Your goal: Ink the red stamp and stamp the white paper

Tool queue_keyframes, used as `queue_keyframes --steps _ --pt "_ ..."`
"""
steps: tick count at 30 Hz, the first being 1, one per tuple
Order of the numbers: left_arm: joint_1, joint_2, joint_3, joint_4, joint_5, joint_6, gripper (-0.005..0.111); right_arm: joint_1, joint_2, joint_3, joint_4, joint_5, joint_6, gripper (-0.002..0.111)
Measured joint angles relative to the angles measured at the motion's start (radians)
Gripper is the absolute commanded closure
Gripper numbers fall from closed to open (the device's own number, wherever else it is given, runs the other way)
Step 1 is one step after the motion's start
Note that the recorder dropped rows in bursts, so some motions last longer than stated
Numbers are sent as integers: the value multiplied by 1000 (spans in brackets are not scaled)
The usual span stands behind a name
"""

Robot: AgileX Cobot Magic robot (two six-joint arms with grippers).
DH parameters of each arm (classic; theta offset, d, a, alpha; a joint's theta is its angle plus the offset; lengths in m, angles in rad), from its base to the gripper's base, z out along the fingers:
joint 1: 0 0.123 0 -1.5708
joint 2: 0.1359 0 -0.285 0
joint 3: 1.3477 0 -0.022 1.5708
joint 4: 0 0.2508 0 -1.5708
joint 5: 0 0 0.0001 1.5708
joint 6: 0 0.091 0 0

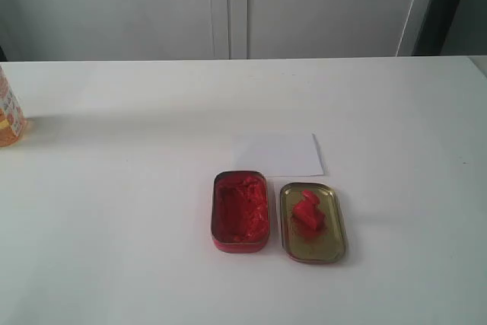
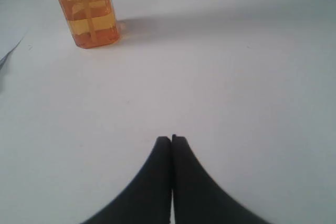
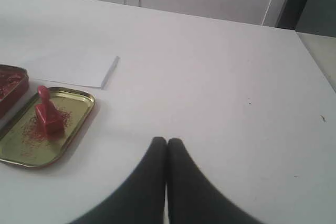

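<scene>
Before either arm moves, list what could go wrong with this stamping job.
1. The red stamp is small and sits in the loose gold lid; the right gripper, shut, could knock it over or drag the lid.
2. The paste in the ink tin looks lumpy, so inking may be uneven.
3. The white paper lies loose and could slide or lift with the stamp.

Red stamp (image 1: 307, 215) in gold lid (image 1: 333, 245) w/ red smears; white paper (image 1: 278, 154); orange bottle (image 2: 86, 9).
</scene>
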Motion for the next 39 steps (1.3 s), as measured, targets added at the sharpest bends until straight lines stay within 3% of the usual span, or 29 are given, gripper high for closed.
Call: queue_keyframes --steps 23,29,34,39 --pt "0 0 0 0 0 0 107 0 0 0 0 -31 0 108" --pt "0 0 0 0 0 0 107 0 0 0 0 -194 0 108" --pt "0 0 0 0 0 0 107 0 0 0 0 -461 0 108" --pt "0 0 0 0 0 0 107 0 0 0 0 -508 0 108"
